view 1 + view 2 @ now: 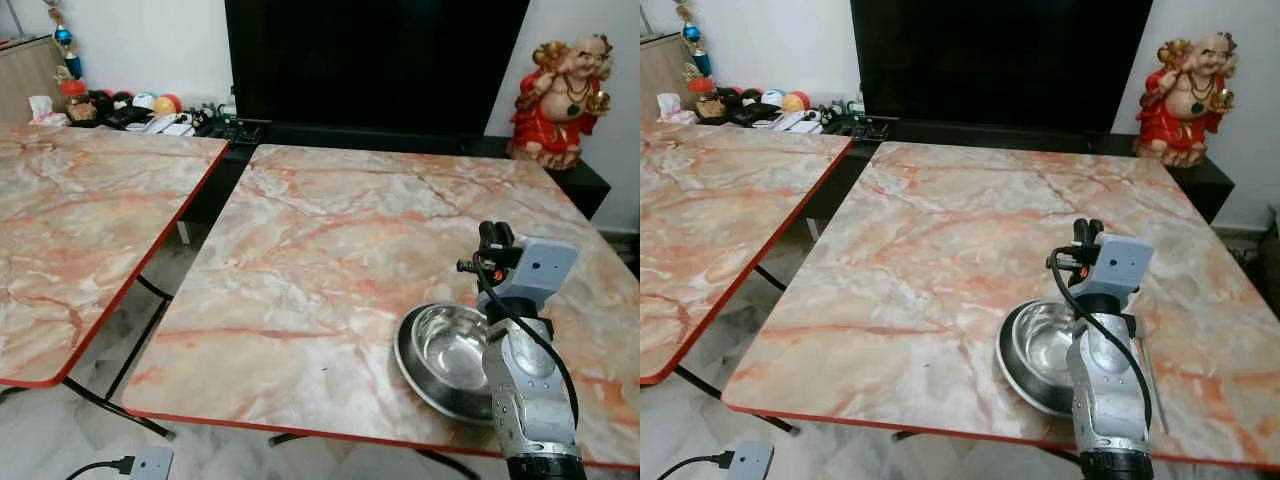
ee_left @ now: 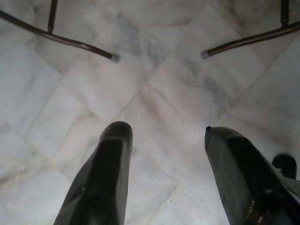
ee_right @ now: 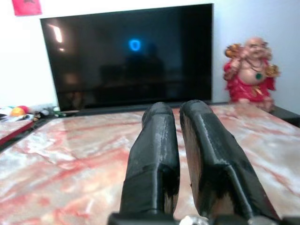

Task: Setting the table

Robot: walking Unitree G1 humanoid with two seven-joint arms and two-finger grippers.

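Hovering above the near right part of the table (image 1: 330, 250), the right gripper (image 3: 177, 117) has its two fingers pressed together with nothing between them, pointing toward the TV (image 3: 131, 51) and the red statue (image 1: 560, 100). Steel bowl (image 1: 445, 355) sits on the table near its front edge, just left of the right arm; empty, upright. A thin utensil (image 1: 1148, 375) lies on the table to the bowl's right, type unclear. Left gripper (image 2: 164, 150) hangs low over the pale tiled floor (image 2: 154, 84), fingers apart, holding nothing; table legs (image 2: 70, 42) ahead of it. Second table (image 1: 80, 220) stands to the left, apart.
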